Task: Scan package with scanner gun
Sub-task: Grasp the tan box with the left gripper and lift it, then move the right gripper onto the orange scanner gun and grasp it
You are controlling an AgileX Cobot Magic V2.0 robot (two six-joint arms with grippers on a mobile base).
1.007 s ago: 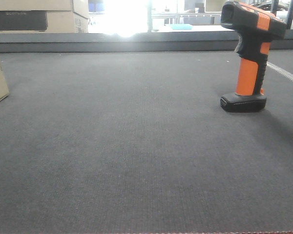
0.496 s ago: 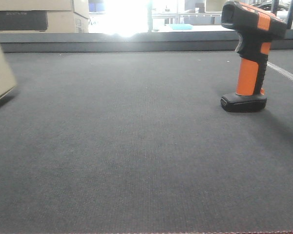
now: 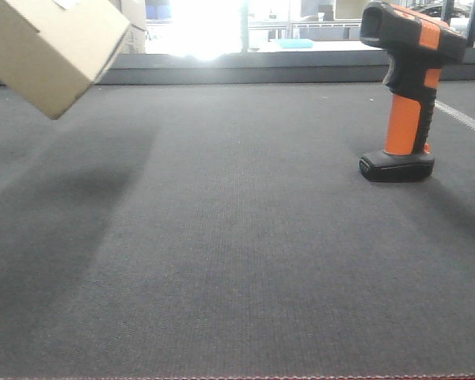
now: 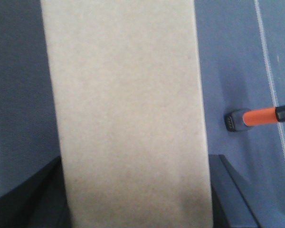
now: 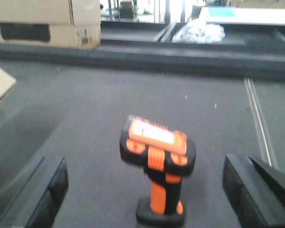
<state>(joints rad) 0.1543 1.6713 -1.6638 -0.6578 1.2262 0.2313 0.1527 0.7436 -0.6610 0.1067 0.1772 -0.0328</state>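
Observation:
The package (image 3: 51, 43), a plain tan cardboard box, hangs tilted in the air at the top left of the front view, casting a shadow on the dark mat. In the left wrist view the package (image 4: 128, 114) fills the middle, and my left gripper (image 4: 137, 190) is shut on it, a dark finger on each side. The scanner gun (image 3: 408, 87) stands upright on its black foot at the right. My right gripper (image 5: 143, 190) is open, its fingers wide on either side of the scanner gun (image 5: 159, 171) without touching it.
A raised dark ledge (image 3: 245, 75) runs along the back of the mat. Stacked cartons with a dark panel (image 5: 47, 21) sit behind it at the far left. A white line (image 3: 463, 119) crosses the mat right of the scanner.
The package has come up off the mat at the left edge, tilted, and moved up and right into the air. The scanner gun has stayed in place.

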